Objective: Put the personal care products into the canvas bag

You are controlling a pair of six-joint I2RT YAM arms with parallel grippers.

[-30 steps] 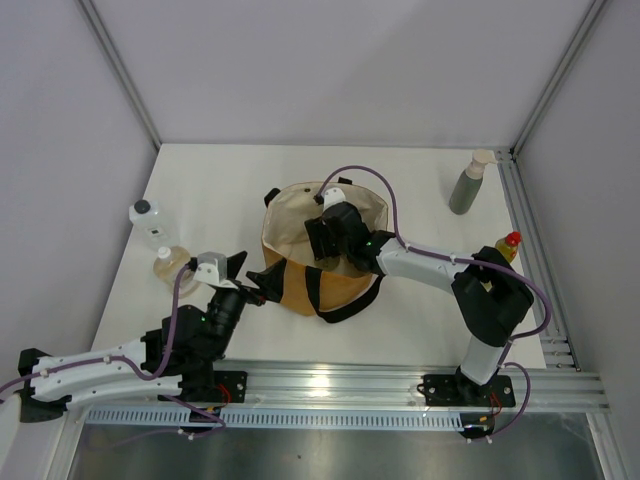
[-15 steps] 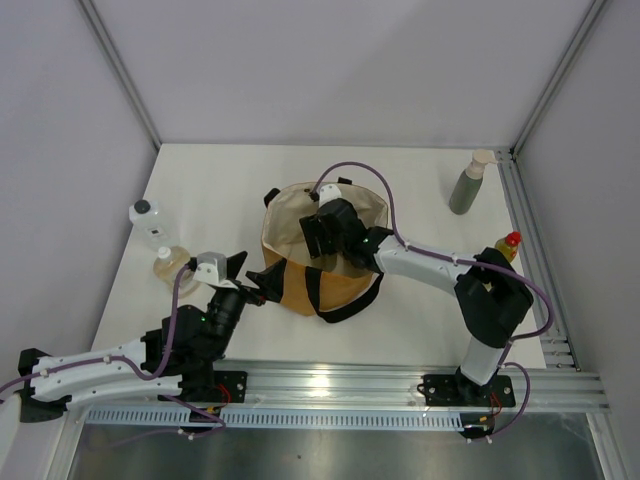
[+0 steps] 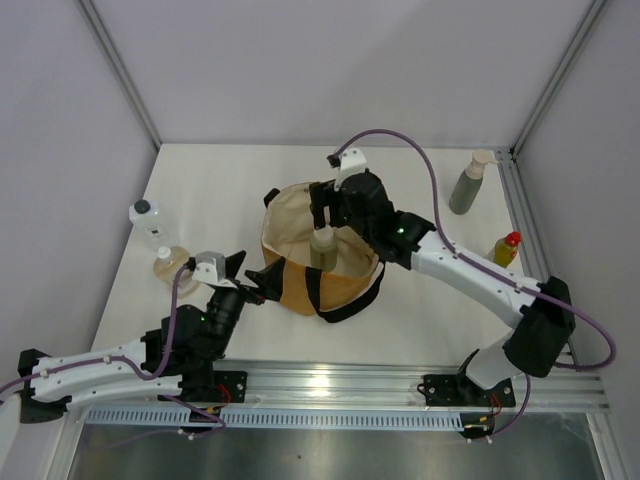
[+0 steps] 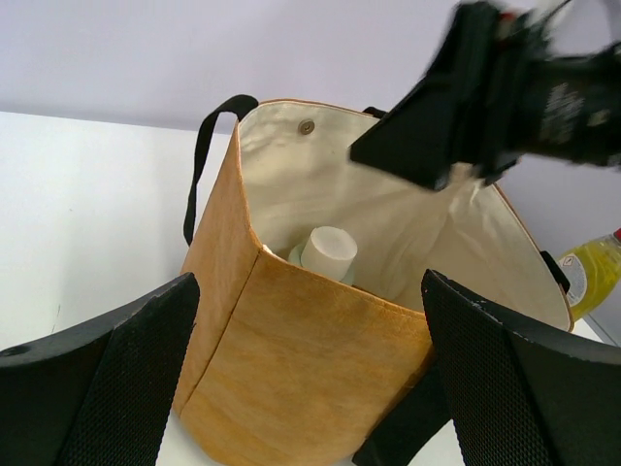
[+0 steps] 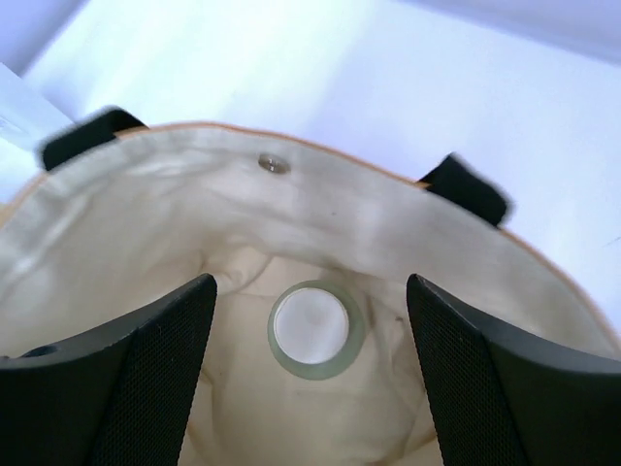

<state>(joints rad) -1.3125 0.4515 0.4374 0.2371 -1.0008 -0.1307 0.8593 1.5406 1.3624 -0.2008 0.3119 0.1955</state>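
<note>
The clear bottle (image 3: 146,221) and amber bottle (image 3: 170,266) stood outside, left. Our left gripper (image 3: 252,272), fingers spread, sat at the canvas bag (image 3: 290,290), probably steadying it. Our right gripper (image 3: 333,215) hung empty, jaws apart, over a pale-capped bottle (image 3: 322,250) inside; the grey-green bottle (image 3: 466,186) and yellow bottle (image 3: 507,249) stood right.

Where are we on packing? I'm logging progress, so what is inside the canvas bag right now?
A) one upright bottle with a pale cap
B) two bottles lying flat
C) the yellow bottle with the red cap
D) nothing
A: the right wrist view looks straight down on a single pale-capped bottle standing in the canvas bag, with nothing else beside it.
</note>
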